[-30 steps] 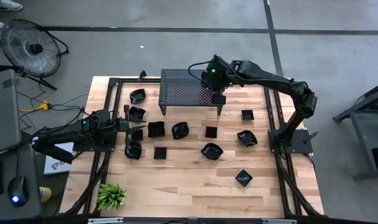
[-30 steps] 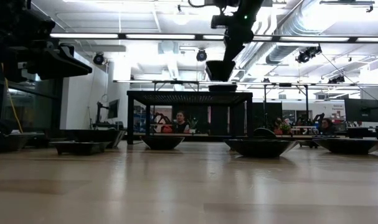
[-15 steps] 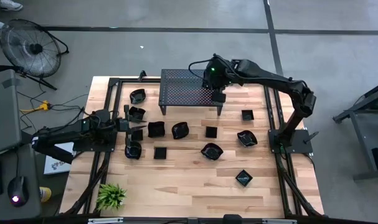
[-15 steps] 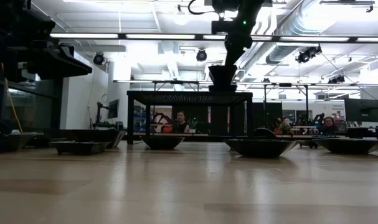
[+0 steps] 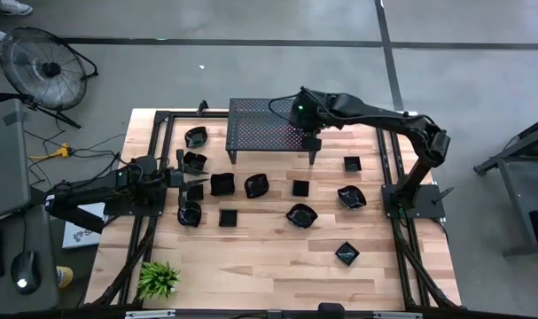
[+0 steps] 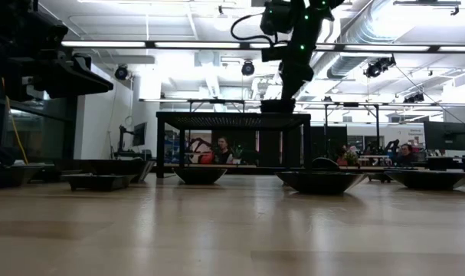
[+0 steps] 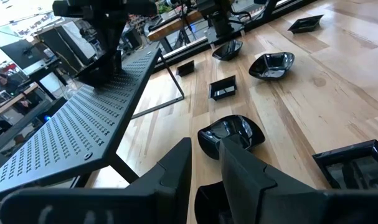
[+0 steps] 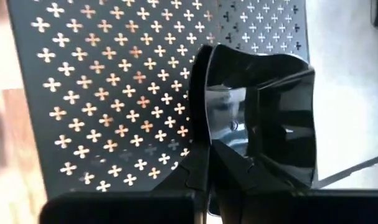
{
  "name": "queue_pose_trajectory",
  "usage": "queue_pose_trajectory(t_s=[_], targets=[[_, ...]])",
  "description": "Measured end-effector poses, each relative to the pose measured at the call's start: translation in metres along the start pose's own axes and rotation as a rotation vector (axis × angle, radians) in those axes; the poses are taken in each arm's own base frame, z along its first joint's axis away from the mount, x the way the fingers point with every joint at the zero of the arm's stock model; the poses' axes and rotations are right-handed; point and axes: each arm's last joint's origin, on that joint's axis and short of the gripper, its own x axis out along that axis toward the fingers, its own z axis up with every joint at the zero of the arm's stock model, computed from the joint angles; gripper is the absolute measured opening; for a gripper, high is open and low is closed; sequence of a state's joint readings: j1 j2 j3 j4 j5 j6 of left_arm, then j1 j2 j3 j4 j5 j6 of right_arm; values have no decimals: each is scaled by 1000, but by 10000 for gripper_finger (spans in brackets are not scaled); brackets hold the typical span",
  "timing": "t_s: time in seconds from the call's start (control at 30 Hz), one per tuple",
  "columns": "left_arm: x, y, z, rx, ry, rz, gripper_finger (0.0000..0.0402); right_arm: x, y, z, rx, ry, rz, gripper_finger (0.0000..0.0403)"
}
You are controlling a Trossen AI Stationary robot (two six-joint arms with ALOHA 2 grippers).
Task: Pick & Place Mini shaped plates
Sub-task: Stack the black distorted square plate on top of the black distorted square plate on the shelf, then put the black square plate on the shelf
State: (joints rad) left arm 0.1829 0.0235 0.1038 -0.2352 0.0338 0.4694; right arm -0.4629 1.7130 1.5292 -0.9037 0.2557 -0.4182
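The right gripper (image 5: 312, 138) was over the right end of the stand (image 5: 260, 133), upper centre of the high view. Its fingers (image 8: 204, 165) were clamped on the rim of one plate (image 8: 263, 118); the right wrist view showed the glossy dish against the perforated deck. In the low view the plate (image 6: 278, 105) sat at the stand's (image 6: 232, 119) top surface, directly under the gripper (image 6: 282, 96). Whether it rested fully on the deck could not be told.

Compared with one second earlier, the right arm had lowered. The plate then hung clearly above the deck in the low view; half a second earlier it was just above; now it was level with the deck. In the high view the wrist had shifted slightly to the left and toward the front of the stand.

The left gripper (image 5: 191, 182) lay at the left of the table (image 5: 277, 266), unchanged in position across all frames. Its fingers (image 7: 176, 165) stood slightly apart, holding nothing; a lobed plate (image 7: 231, 134) lay just beyond them in the left wrist view.

The other plates remained where they were: a group at centre left of the table (image 5: 222, 183), two at centre (image 5: 300, 214), two at right (image 5: 351, 197), and one at lower right (image 5: 346, 254). None had moved.

The plant (image 5: 159, 279) stood at the lower left corner.
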Motion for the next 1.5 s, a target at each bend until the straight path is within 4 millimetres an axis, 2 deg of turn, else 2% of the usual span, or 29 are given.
queue_pose_trajectory(t_s=[0.43,0.93,1.17,1.5], targets=[[0,0,0,0,0,0,80,1,0,3,20,-27,-32,19],[0,0,0,0,0,0,80,0,1,4,49,-40,-5,117],[0,0,0,0,0,0,80,-3,-1,6,53,-54,-19,136],[0,0,0,0,0,0,80,-21,-9,16,76,-108,-13,152]])
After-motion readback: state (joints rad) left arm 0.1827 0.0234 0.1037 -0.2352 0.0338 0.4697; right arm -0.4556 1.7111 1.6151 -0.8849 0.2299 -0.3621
